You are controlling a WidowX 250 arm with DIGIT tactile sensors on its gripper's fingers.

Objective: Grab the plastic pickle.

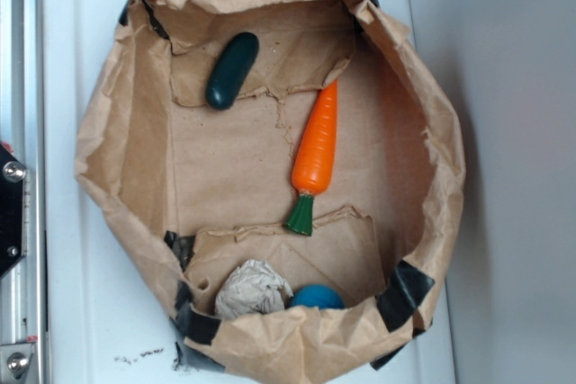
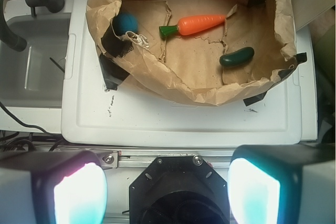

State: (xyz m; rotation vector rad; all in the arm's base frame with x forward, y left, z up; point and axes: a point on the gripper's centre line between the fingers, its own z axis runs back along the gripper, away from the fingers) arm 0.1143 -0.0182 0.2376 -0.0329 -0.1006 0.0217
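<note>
The plastic pickle [image 1: 232,70] is a small dark green oblong lying on the floor of a brown paper bag [image 1: 126,150], at its upper left in the exterior view. In the wrist view the pickle [image 2: 237,57] lies at the bag's right, near the paper wall. My gripper [image 2: 167,187] is open and empty, its two bright pads [image 2: 79,192] wide apart at the bottom of the wrist view, well back from the bag and over the robot's black base. The gripper does not show in the exterior view.
An orange carrot [image 1: 317,155] with a green stem lies mid-bag. A blue ball [image 1: 317,297] and a crumpled paper wad [image 1: 252,290] sit at the bag's near end. The bag rests on a white lid [image 2: 173,119]. A grey sink [image 2: 31,72] lies at the left.
</note>
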